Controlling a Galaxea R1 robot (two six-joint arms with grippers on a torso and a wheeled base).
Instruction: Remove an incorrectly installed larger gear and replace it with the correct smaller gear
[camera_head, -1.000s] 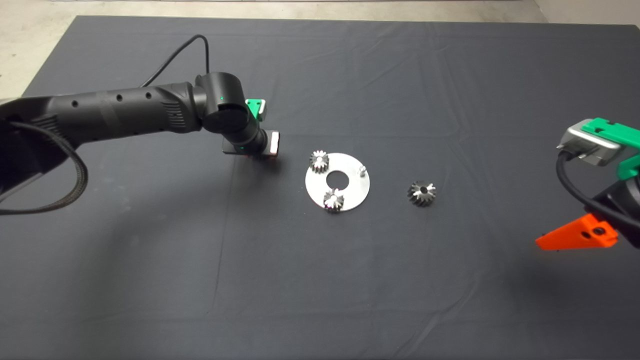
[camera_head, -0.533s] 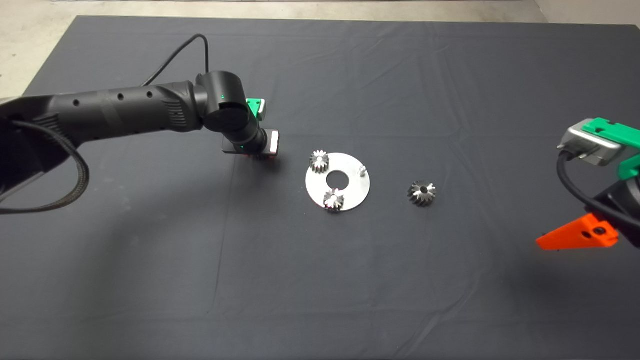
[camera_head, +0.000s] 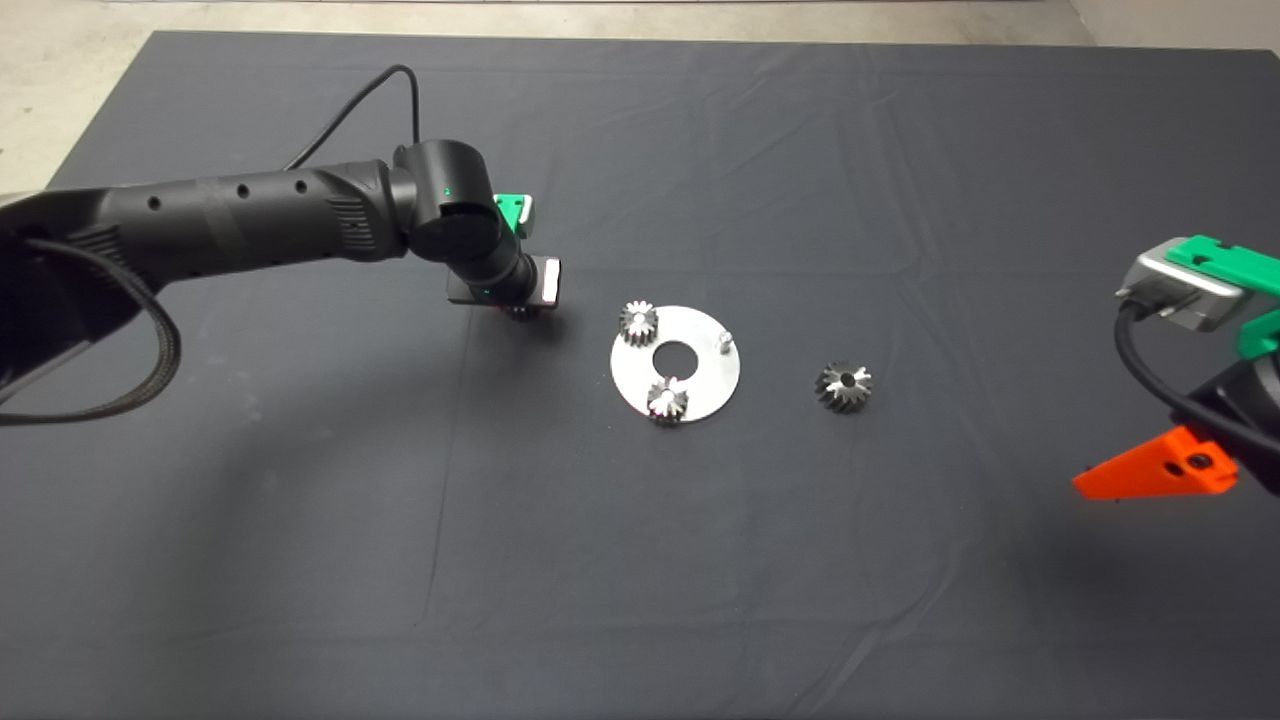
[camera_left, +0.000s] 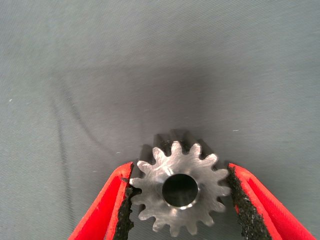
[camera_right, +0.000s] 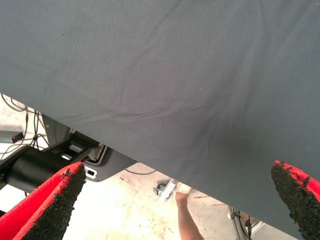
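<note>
My left gripper (camera_left: 180, 172) is shut on the smaller gear (camera_left: 179, 189), a shiny steel spur gear with a round bore, both pads against its teeth. Seen from the head camera, the left gripper (camera_head: 515, 308) hangs over the mat just left of the round silver plate (camera_head: 705, 385), mostly hidden under its wrist. The larger gear (camera_head: 843, 386), dark with flaring teeth, lies on the mat right of the plate. My right gripper (camera_head: 1160, 472) stays parked at the right edge, open with nothing between its fingers (camera_right: 55, 205).
Two small gears (camera_head: 637, 321) (camera_head: 667, 400) sit on the plate. A bare peg (camera_head: 726, 341) stands on the plate's right side. The mat is wrinkled. Beyond the mat's edge, the right wrist view shows floor, cables and a person's leg (camera_right: 187, 220).
The left wrist has crept slightly up and to the right in the head view. The gears, the plate and the right arm have not moved.
</note>
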